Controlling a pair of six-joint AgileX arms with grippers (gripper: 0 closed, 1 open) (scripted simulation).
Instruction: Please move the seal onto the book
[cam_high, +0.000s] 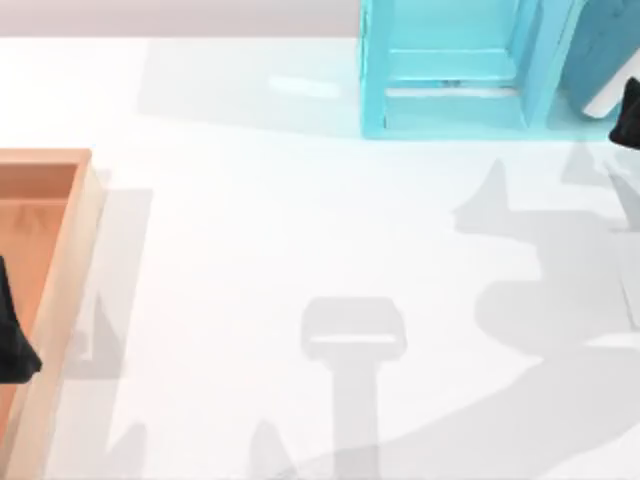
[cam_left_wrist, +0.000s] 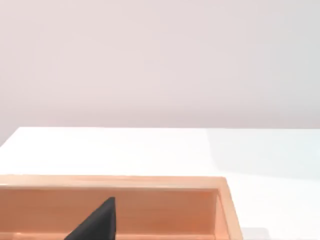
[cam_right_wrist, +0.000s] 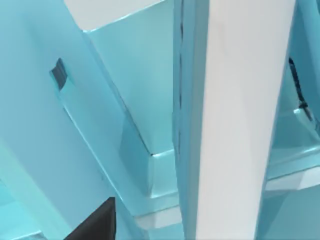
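While the seal has yet to be set on the book, the items stand as follows.

Item 1, the book (cam_high: 603, 45): teal cover, white lower edge, at 1 o'clock leaning tilted inside the light-blue shelf unit's right-hand compartment. It is not lying flat.

Item 2, the seal: its place cannot be told from these views.

Item 3, right tool (cam_high: 628, 115): at 2 o'clock, at the counter's right edge, just beside the book's lower corner and close to the shelf unit, whose blue walls its wrist view faces at short range. Whether it is apart, together or clamped on anything cannot be told.

Item 4, left tool (cam_high: 14, 345): at 8 o'clock, parked over the wooden tray (cam_high: 62, 250), which lies at 9 o'clock. State likewise cannot be told.

Handling notes, as judgement only. The right arm looks to be the working one, being nearest the book.
- Find the seal before committing to any reach.
- Grip it by the square base rather than the glossy ball knob, which would likely slip.
- A tilted cover is a poor resting place: bring the seal down slowly, base square to the cover, and let go only once it rests firmly.
- Keep clear of the shelf unit's uprights, since a knock there could shift the leaning book.
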